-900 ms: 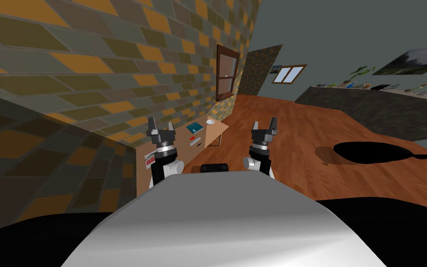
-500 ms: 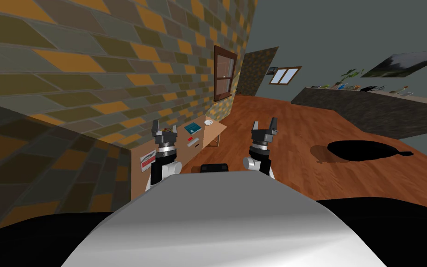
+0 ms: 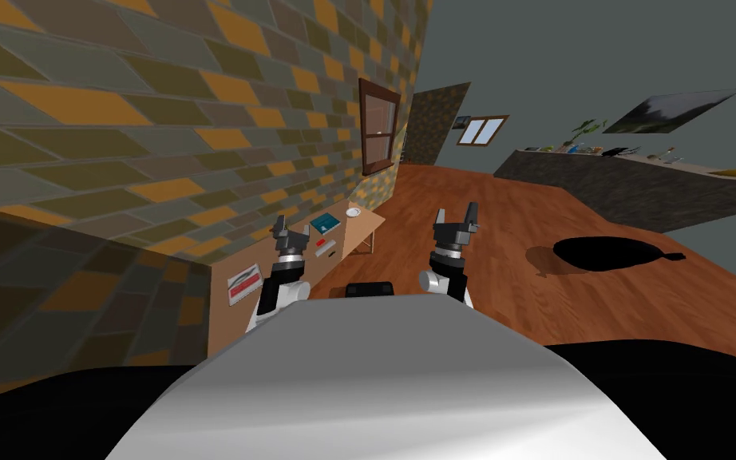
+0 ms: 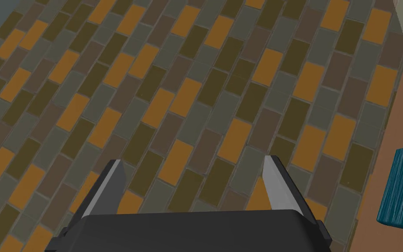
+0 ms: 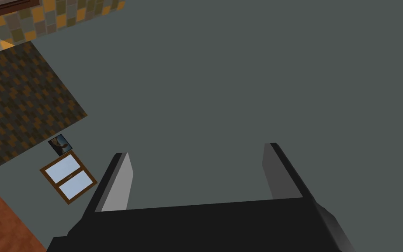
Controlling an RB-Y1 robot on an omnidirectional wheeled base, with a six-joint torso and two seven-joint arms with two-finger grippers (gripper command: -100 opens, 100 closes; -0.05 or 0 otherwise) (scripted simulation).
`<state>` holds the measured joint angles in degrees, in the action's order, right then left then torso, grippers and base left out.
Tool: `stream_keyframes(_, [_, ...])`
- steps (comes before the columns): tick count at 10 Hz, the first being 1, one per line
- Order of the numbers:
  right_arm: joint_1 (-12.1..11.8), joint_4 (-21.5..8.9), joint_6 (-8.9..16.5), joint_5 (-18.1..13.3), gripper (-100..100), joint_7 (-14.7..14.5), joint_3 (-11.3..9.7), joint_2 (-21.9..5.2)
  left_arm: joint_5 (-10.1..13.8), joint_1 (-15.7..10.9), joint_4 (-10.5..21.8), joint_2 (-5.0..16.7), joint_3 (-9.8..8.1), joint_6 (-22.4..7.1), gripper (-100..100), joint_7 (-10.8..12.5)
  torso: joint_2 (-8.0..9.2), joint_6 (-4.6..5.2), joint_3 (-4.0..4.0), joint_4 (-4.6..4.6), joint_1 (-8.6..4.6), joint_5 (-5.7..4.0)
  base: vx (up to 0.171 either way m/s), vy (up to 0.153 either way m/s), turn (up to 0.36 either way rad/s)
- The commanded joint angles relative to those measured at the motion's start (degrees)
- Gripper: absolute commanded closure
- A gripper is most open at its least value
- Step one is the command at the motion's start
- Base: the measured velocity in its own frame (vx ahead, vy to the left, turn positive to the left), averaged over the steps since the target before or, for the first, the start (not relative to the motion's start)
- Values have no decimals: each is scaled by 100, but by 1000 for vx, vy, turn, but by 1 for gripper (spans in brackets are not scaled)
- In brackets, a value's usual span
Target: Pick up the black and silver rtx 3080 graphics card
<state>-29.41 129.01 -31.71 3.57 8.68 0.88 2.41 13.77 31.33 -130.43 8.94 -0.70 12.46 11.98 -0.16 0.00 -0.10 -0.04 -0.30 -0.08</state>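
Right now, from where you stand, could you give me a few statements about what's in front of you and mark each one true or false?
1. Both the left gripper and the right gripper are open and hold nothing. True.
2. The teal book lies on the floor. False: it lies on the wooden table, which stands along the tiled wall.
3. A white dish sits on the table, farther from me than the book. True.
4. The right gripper is raised over the table. False: it is over the wooden floor, and the table is on the left gripper's side.
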Motion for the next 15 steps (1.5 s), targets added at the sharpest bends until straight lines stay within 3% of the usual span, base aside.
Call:
stream_keyframes(1, [0, 0, 0, 0, 0, 0, 0, 0, 199, 21, 167, 137, -107, -263, -100, 96, 0, 0, 0, 0, 0, 0, 40, -88, -90])
stream_keyframes(2, [0, 0, 0, 0, 0, 0, 0, 0, 199, 21, 167, 137, -107, -263, -100, 96, 0, 2, 0, 0, -2, 1, 39, -68, -36])
stream_keyframes(4, [0, 0, 0, 0, 0, 0, 0, 0, 559, 66, 536, 350, -302, -613, -100, 262, 0, 1, 0, 0, 1, 1, 50, -105, -111])
stream_keyframes(7, [0, 0, 0, 0, 0, 0, 0, 0, 750, 91, 745, 450, -415, -933, -100, 354, -7, 1, -4, -1, -7, -1, 60, -93, -57])
stream_keyframes(10, [0, 0, 0, 0, 0, 0, 0, 0, 1142, 143, 1159, 636, -672, -1368, -100, 552, -4, 0, -2, 0, 3, 0, 62, -82, -80])
stream_keyframes(11, [0, 0, 0, 0, 0, 0, 0, 0, 1142, 143, 1211, 636, -672, -1426, -100, 552, -6, 0, -3, -1, -4, 0, 63, -82, -53])
stream_keyframes(12, [0, 0, 0, 0, 0, 0, 0, 0, 1342, 169, 1422, 722, -815, -1648, -100, 659, -5, 0, -3, -1, 0, 0, 72, -89, -114])
stream_keyframes(13, [0, 0, 0, 0, 0, 0, 0, 0, 1342, 169, 1466, 722, -815, -1681, -100, 659, -7, 0, -4, -1, -3, 0, 62, -73, -44])
stream_keyframes(14, [0, 0, 0, 0, 0, 0, 0, 0, 1540, 193, 1668, 804, -968, -1863, -100, 769, -4, -1, -2, -1, 2, 0, 89, -92, -133])
stream_keyframes(15, [0, 0, 0, 0, 0, 0, 0, 0, 1540, 193, 1737, 804, -968, -1940, -100, 769, -11, 1, -6, -2, -3, -1, 75, -76, -41])
